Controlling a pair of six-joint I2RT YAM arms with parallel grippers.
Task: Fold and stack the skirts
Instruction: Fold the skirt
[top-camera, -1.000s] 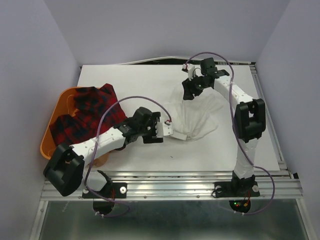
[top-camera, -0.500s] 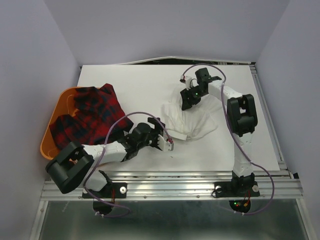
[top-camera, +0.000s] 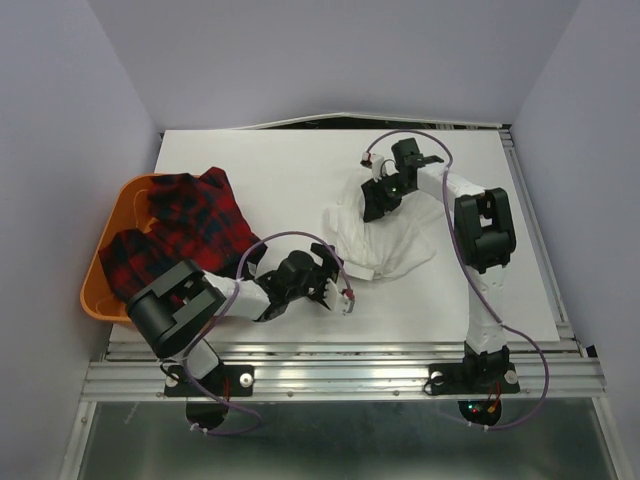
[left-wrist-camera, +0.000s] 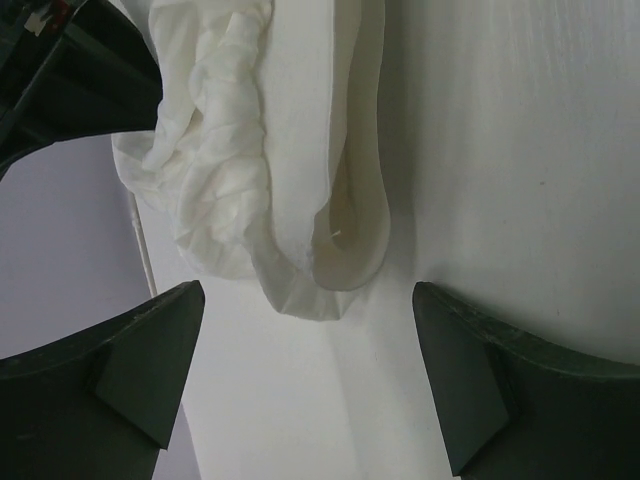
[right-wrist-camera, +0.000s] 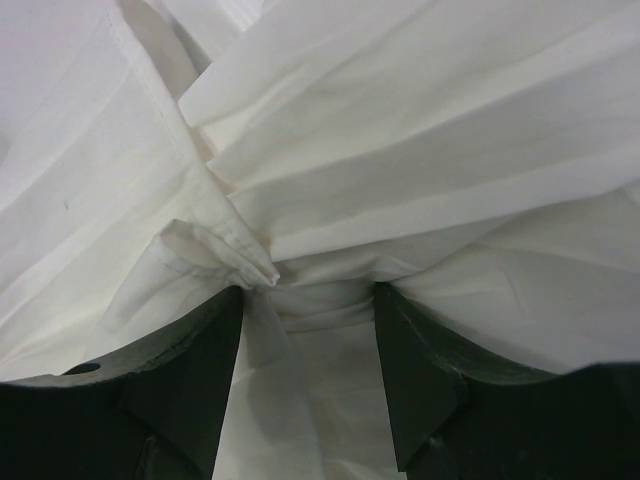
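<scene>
The white pleated skirt (top-camera: 390, 243) lies crumpled on the white table, right of centre. My right gripper (top-camera: 373, 208) is down on its far left corner; in the right wrist view the fingers (right-wrist-camera: 195, 370) are part open, with bunched white fabric (right-wrist-camera: 400, 150) between them. My left gripper (top-camera: 345, 293) is open and empty, low over the table just in front of the skirt's near left edge (left-wrist-camera: 240, 170), with bare table between its fingers (left-wrist-camera: 150, 360). The red-and-black plaid skirts (top-camera: 185, 215) are heaped in and over the orange basket at the left.
The orange plastic basket (top-camera: 97, 285) sits at the table's left edge, partly hanging off it. Grey walls close in the back and both sides. The metal rail with the arm bases (top-camera: 340, 370) runs along the near edge.
My left gripper has let go of the white skirt's near edge and come down toward the table, jaws open. My right gripper came down onto the skirt's far corner, then held still.
</scene>
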